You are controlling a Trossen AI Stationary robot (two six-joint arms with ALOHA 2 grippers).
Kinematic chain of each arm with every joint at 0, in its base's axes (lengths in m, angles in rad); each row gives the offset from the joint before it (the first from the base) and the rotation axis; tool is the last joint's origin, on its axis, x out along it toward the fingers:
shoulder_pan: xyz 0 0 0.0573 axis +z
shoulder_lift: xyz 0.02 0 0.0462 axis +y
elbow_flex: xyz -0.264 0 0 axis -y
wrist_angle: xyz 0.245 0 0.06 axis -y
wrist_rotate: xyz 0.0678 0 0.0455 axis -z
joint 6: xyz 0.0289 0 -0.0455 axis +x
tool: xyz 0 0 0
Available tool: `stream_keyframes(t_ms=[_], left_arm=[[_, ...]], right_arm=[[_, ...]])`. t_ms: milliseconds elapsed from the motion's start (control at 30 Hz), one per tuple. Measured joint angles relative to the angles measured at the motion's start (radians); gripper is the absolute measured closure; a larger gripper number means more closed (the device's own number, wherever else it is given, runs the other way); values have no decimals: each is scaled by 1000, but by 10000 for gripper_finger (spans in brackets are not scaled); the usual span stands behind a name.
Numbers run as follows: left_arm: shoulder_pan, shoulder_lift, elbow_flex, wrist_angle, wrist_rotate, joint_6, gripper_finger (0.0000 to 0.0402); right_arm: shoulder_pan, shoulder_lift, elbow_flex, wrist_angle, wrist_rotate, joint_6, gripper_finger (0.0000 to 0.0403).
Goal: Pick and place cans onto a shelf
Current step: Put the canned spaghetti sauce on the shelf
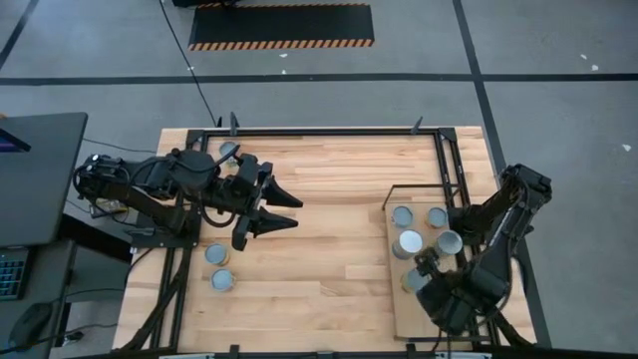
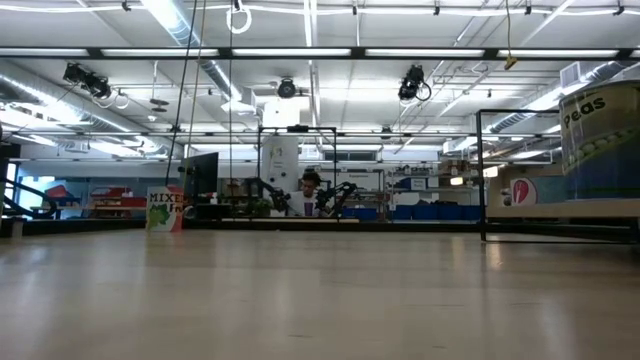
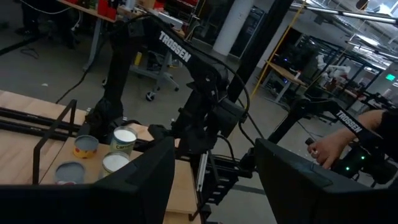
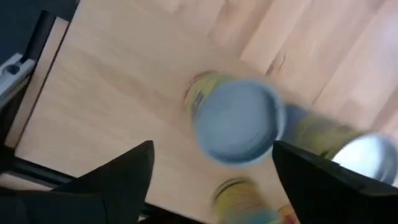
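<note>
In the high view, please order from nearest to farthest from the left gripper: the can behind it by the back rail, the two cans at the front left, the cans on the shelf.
1. Can by the back rail, just behind the left gripper.
2. Two front-left cans, toward the table's front.
3. Cans on the shelf, far across on the right.

Upright cans [image 1: 410,243] on shelf [image 1: 399,309]

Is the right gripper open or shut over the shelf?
Open: the right gripper shows its fingers spread wide, a can on the shelf between them, ungripped.
</note>
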State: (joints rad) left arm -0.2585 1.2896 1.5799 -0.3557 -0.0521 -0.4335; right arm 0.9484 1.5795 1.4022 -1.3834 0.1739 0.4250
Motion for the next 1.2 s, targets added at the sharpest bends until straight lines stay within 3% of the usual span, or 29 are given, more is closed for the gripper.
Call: stream_keyframes(t_ms=[133, 367, 467, 733, 900, 1033, 1200], left_arm=[[-12, 0, 0, 0, 0, 0, 175], [-16, 0, 0, 0, 1, 1, 175], [-16, 0, 0, -1, 0, 1, 175], [-21, 0, 0, -1, 0, 0, 175], [-33, 0, 0, 0, 0, 0, 175], [-48, 0, 0, 0, 1, 0, 175], [-56, 0, 0, 0, 1, 0, 175]], right_arm=[[-49, 0, 2, 17, -76, -234, 144], [-129, -1, 2, 23, -92, -606, 321], [-163, -1, -1, 30, -100, -693, 384], [-186, 0, -82, 67, -151, -924, 380], [-186, 0, -124, 111, -145, -984, 398], [-186, -1, -135, 133, -170, -916, 394], [-186, -1, -135, 210, -238, -603, 396]])
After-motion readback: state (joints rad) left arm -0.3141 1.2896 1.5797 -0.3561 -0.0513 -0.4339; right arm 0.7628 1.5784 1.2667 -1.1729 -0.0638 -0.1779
